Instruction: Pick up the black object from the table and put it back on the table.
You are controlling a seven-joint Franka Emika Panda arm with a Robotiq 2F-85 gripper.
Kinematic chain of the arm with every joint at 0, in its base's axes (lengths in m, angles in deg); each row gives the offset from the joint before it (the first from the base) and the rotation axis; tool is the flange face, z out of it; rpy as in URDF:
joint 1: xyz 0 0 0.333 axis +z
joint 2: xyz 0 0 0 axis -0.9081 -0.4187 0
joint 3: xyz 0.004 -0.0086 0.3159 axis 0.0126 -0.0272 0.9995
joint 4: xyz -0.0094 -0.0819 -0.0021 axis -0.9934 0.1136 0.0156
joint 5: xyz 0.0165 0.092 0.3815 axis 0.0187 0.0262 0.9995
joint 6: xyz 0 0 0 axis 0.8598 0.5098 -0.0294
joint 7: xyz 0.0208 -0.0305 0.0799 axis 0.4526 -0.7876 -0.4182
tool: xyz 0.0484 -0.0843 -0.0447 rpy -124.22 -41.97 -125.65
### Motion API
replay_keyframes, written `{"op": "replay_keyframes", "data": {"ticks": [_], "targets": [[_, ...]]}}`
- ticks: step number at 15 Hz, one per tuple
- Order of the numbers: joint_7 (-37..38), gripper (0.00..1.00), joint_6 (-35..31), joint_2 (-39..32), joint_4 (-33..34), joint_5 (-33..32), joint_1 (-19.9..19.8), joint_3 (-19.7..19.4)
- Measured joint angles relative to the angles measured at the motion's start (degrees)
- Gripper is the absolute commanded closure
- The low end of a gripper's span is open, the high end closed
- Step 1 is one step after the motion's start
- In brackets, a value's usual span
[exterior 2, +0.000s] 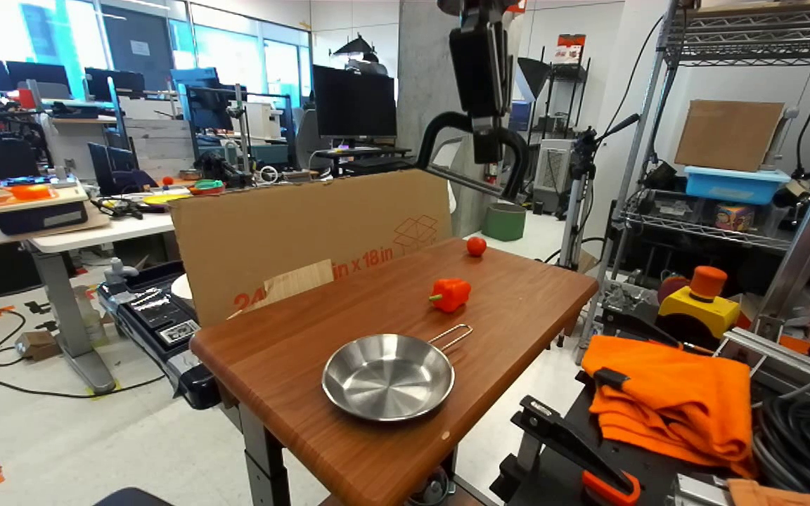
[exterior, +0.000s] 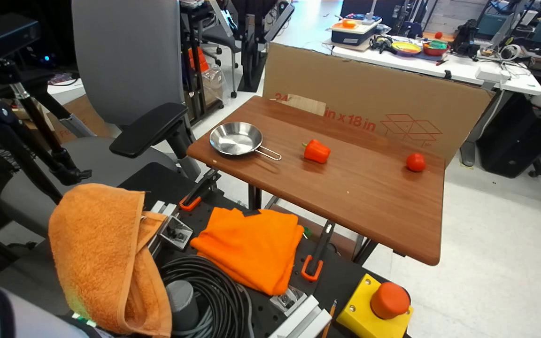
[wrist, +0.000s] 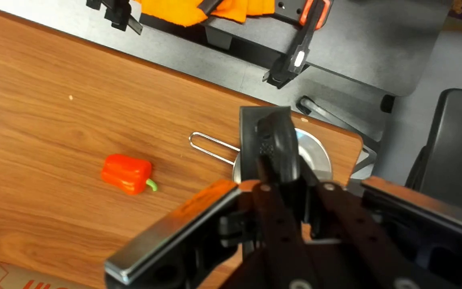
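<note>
A black robot gripper (exterior 2: pixel 487 149) points down at the top centre of an exterior view, its jaws clamped on the arched handle of a black object (wrist: pixel 279 136). The object hangs in mid-air, apart from the brown wood-grain table (exterior 2: pixel 264 355); in the wrist view it shows near the middle of the frame, hiding part of a metal pan (wrist: pixel 314 150). In an exterior view the pan lies at lower centre, its wire handle pointing upper right. Farther up the frame, on the table, lie an orange-red bell pepper (exterior 2: pixel 451 294) and a round red tomato (exterior 2: pixel 476 246). A cardboard panel (exterior 2: pixel 292 232) stands along one long table edge; a folded orange cloth (exterior 2: pixel 665 393) lies at lower right.
</note>
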Motion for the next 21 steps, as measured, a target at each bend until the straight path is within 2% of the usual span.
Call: {"op": "replay_keyframes", "data": {"ticks": [21], "targets": [[-2.57,0.96,0.00,-4.78,0.03,-6.23,-2.40,-2.08]]}}
